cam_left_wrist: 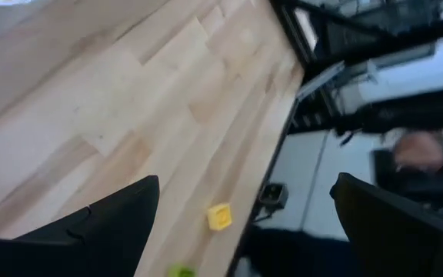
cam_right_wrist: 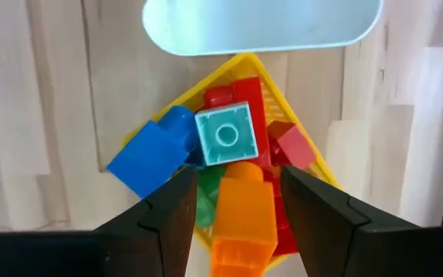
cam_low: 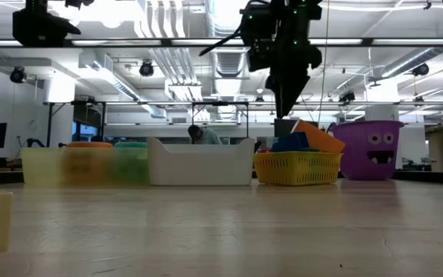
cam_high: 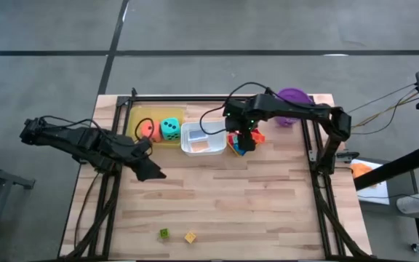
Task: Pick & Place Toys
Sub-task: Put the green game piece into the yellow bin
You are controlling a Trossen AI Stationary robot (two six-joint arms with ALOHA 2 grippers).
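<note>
Right gripper (cam_right_wrist: 235,201): poised over the yellow basket (cam_high: 233,146) at the far side of the bench (cam_high: 224,204), fingers (cam_right_wrist: 164,219) partly parted, holding nothing; an orange block (cam_right_wrist: 243,219) in the basket shows between them. Raised above the basket's contents in the low view (cam_low: 287,96), not touching them.

Yellow basket contents, directly below: teal block (cam_right_wrist: 225,135) with one round stud on top, blue block (cam_right_wrist: 151,158) jutting over the rim, red blocks (cam_right_wrist: 289,146), a green piece (cam_right_wrist: 204,201) partly hidden. Piled above the rim in the low view, an orange block (cam_low: 318,138) leaning out.

White tray (cam_high: 201,138): just left of the basket, holding a flat orange piece (cam_high: 199,145).

Translucent yellow tray (cam_high: 138,116): left of the white tray, touching it; orange die (cam_high: 146,129) and teal die (cam_high: 170,129) side by side inside.

Purple bucket (cam_high: 294,97): right of the basket at the far edge, partly hidden by the right arm; face printed on its side (cam_low: 369,150).

Left gripper (cam_high: 151,169): hanging above the left half of the bench, well apart from the trays, fingers (cam_left_wrist: 110,223) spread wide, holding nothing.

Loose on the near edge of the bench: green block (cam_high: 164,233) and yellow block (cam_high: 190,237), near each other, well apart from everything else.

Person (cam_low: 204,135) in the room beyond, far behind the white tray.
</note>
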